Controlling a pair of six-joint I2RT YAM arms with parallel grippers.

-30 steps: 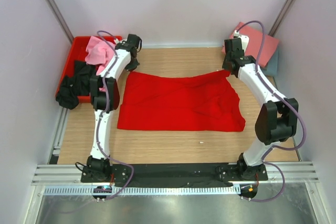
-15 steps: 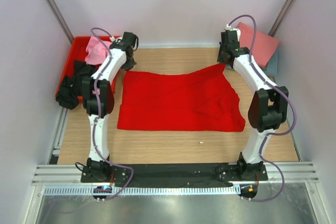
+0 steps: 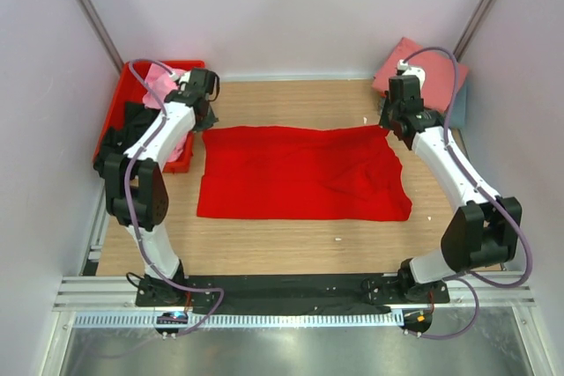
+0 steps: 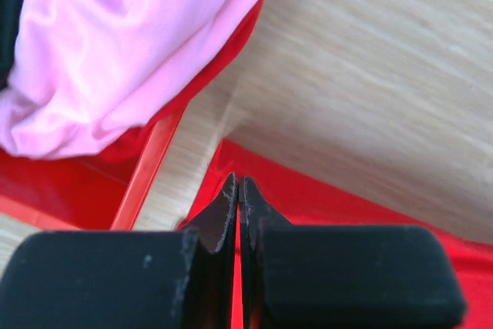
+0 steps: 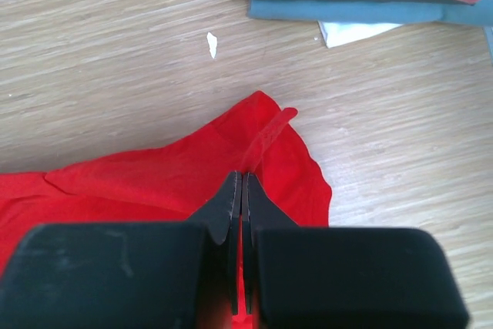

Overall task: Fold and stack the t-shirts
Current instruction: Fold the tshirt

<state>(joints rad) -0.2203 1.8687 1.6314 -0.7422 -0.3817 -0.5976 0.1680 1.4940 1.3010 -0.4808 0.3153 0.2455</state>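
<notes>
A bright red t-shirt lies spread across the middle of the wooden table. My left gripper is shut on its far left corner, and red cloth shows between the closed fingers in the left wrist view. My right gripper is shut on the far right corner, pinching a raised ridge of red cloth. A light pink t-shirt and a black one sit in the crate. A folded salmon pink t-shirt lies on a grey-blue one at the back right.
The red plastic crate stands at the back left, its rim close beside my left gripper. A small white scrap lies on the wood near the folded stack. White walls enclose the table on three sides.
Both grippers have moved apart with the shirt's far corners. The far edge, bowed and lifted before, is now straighter but still lifted. The left arm has swung out to the left.
</notes>
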